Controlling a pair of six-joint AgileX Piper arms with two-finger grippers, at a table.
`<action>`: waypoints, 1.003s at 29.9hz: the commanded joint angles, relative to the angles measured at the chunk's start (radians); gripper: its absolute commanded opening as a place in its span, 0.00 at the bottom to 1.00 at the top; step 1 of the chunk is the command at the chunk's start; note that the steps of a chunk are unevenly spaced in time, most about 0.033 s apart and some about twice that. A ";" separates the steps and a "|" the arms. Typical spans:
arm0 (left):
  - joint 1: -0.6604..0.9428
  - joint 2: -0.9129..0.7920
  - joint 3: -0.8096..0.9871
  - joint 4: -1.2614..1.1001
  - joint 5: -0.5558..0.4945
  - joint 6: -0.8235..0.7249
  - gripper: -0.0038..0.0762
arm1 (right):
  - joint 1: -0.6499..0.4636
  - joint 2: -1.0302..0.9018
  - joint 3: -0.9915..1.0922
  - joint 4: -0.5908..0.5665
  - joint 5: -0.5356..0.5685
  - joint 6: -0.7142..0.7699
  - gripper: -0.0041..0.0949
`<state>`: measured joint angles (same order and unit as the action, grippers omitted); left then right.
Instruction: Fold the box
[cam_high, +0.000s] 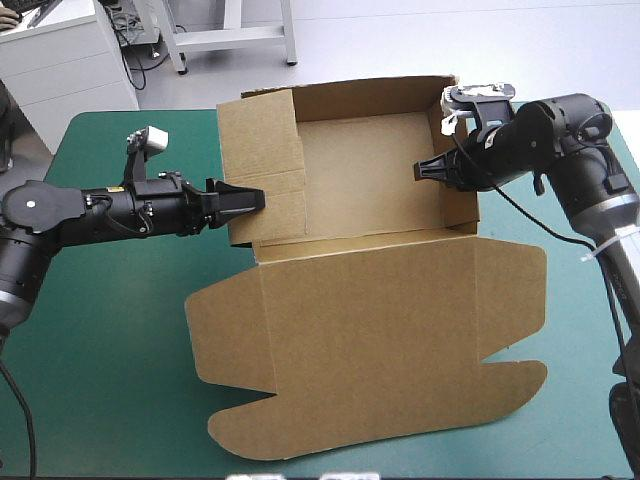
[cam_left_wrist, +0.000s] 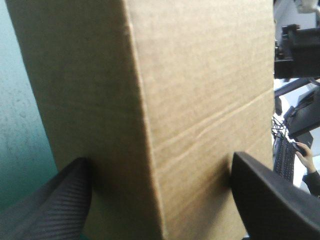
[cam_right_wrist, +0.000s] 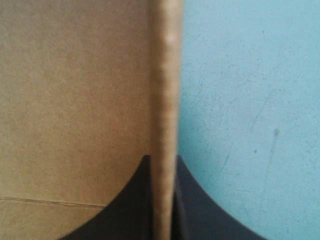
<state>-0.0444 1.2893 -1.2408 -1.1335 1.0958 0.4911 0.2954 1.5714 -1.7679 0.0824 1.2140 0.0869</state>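
High view: brown box (cam_high: 360, 170), an open tray, lid (cam_high: 370, 330) flat at six o'clock; right gripper (cam_high: 422, 170) pinches its three-o'clock wall, left gripper (cam_high: 256, 199) gapes.

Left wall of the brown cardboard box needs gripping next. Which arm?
Left, probably: its open black-fingered gripper faces that wall of the brown cardboard box. The right gripper is shut on the opposite wall.
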 joint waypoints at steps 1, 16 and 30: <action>-0.047 -0.027 -0.036 0.014 -0.074 -0.080 0.73 | 0.001 -0.038 -0.032 0.053 -0.047 0.011 0.02; -0.161 -0.026 -0.036 0.352 -0.246 -0.312 0.67 | 0.301 -0.038 -0.032 -0.322 -0.088 0.210 0.03; -0.161 -0.026 -0.088 0.502 -0.298 -0.419 0.67 | 0.359 -0.070 -0.033 -0.376 -0.089 0.247 0.03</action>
<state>-0.1992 1.2902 -1.2739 -0.6130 0.8704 0.1051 0.6431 1.5673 -1.7679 -0.3085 1.1861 0.3478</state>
